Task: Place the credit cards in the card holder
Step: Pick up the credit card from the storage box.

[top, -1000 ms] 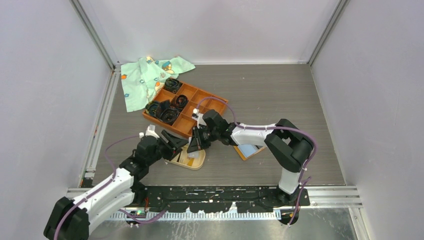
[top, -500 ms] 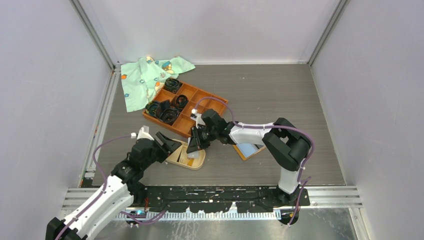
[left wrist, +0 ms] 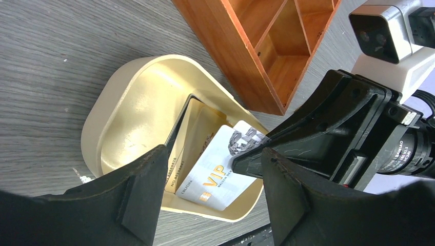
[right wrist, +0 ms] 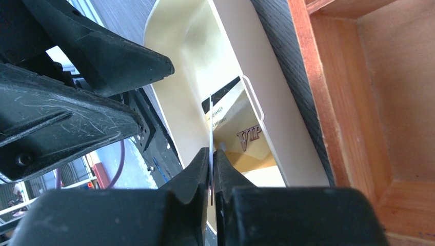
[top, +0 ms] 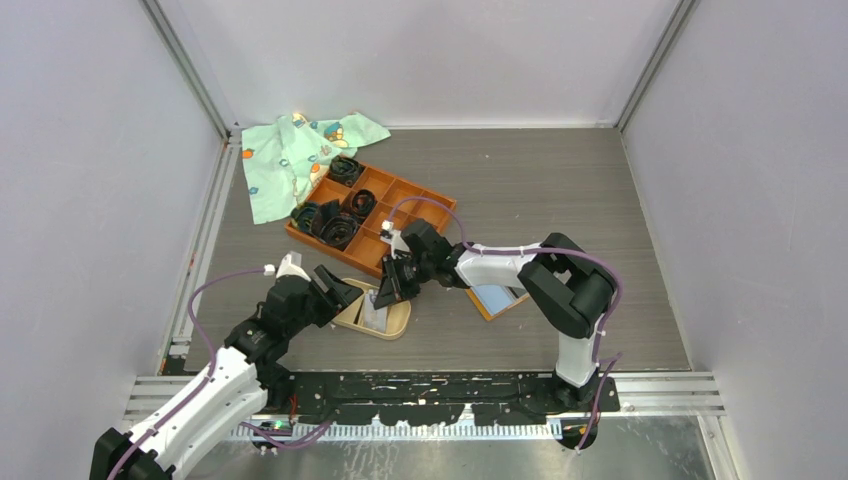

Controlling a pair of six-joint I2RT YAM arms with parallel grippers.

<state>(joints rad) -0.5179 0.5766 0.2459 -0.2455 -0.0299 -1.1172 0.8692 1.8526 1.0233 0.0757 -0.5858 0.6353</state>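
– Right wrist view first: what is your right gripper (right wrist: 211, 154) doing?
– My two fingers there are pressed together on a thin card. I see it from the side, like a line. It points down into the holder (right wrist: 177, 46).
– Which card is it?
– The left wrist view shows it better. It is the white card (left wrist: 218, 174) with gold letters. My right fingers pinch one edge of it. Its low end is down inside the holder, and it lies over the gold card (left wrist: 194, 130).
– Where is the gold card?
– In the holder too, standing tilted.
– And your left gripper (left wrist: 213, 159)?
– Its fingers are spread wide. They hold nothing. They hang by one end of the holder, and in that view the cards show between them.
– What is next to the holder?
– The tray (left wrist: 218, 43), just beside it on the table (left wrist: 46, 41). I cannot tell if they touch. In the top view the wallet (top: 497, 299) lies by my right arm, apart from the holder.
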